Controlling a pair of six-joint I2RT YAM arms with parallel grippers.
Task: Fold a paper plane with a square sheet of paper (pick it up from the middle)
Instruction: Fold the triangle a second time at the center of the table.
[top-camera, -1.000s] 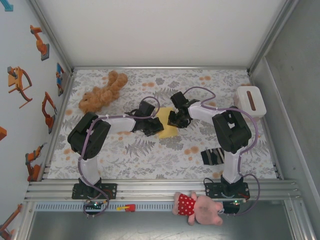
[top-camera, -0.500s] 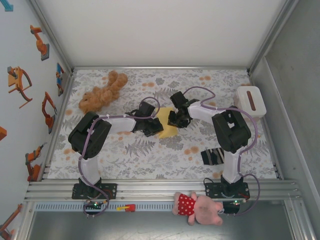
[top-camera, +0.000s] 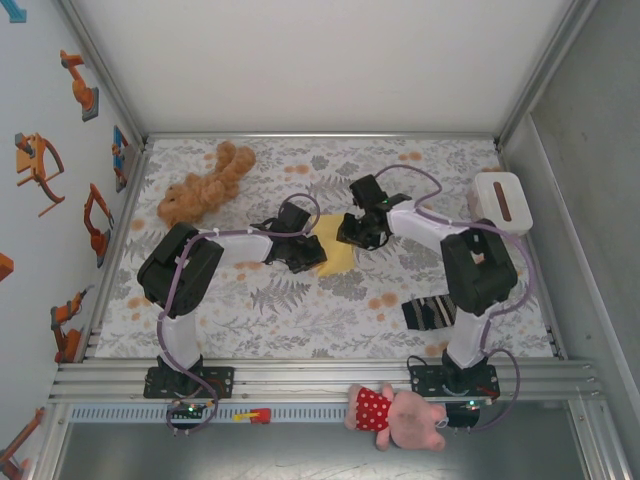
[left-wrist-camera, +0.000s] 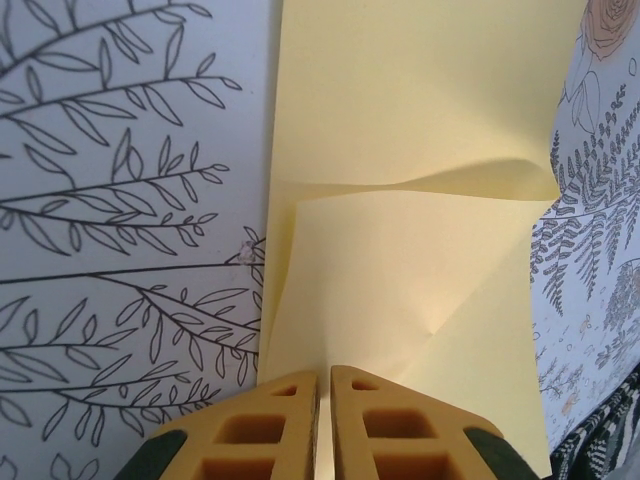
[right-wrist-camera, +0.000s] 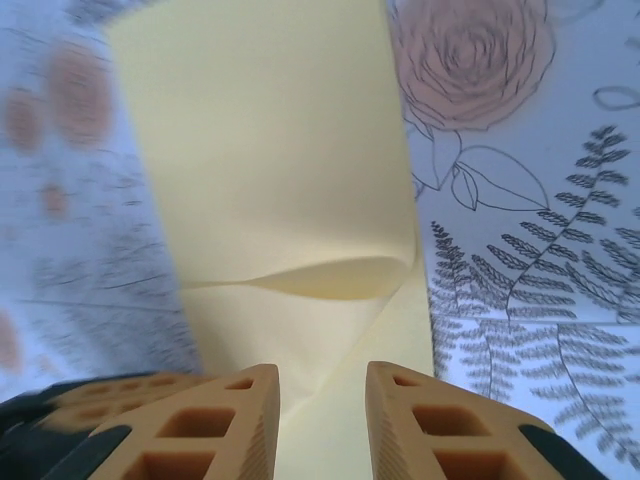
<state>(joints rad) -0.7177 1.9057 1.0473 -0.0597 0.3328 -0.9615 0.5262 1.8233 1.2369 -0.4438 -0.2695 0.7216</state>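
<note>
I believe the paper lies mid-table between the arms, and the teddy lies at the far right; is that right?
Not quite: the top view shows the teddy at the far left. The paper does lie mid-table between the arms.

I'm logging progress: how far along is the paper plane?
Done: the paper is bent over on itself, not pressed flat. In hand: left tool pinches its edge; right tool stands open over it. Left: pressing that crease, then nose and wing folds.

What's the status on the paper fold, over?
Left gripper shut on the square sheet of paper. Right gripper open, paper beneath its fingers. Paper partly folded, flap bulging up. Brown teddy, striped sock lie apart from it.
</note>
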